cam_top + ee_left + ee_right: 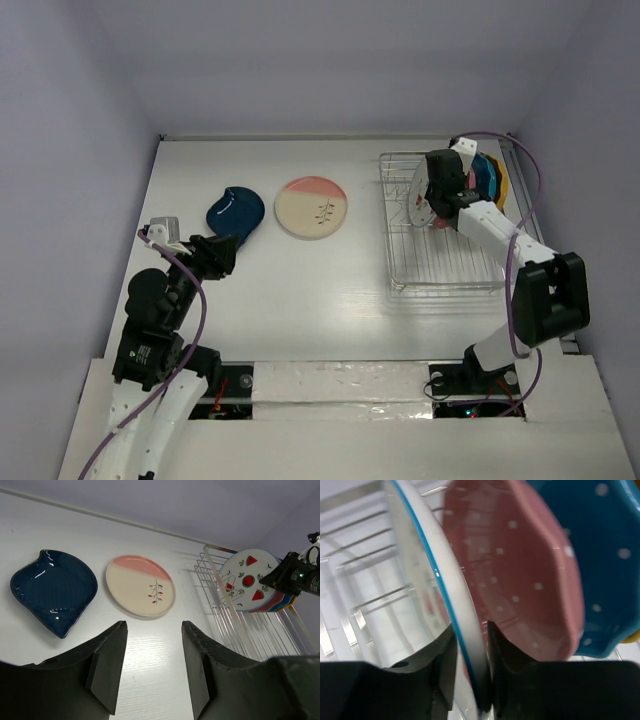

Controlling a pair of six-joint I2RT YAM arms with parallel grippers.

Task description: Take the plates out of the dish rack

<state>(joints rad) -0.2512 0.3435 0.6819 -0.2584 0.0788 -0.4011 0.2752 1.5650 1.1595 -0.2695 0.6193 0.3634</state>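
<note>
The dish rack [440, 270] stands at the right. My right gripper [432, 200] is shut on the rim of the upright white plate with red fruit marks [419, 192] in the rack; in the right wrist view its fingers [497, 645] clamp the blue-edged rim [465, 615]. Behind it stand the dotted pink [520, 570], teal [600, 545] and yellow [632, 637] plates. The dark blue plate [235, 212] and the cream-and-pink plate [312, 208] lie flat on the table. My left gripper [215, 255] is open and empty, near the dark blue plate.
The left wrist view shows the dark blue plate [52, 590], the cream-and-pink plate [140, 586], the rack [240, 630] and the fruit plate [248, 580]. White walls enclose the table [300, 290] on three sides.
</note>
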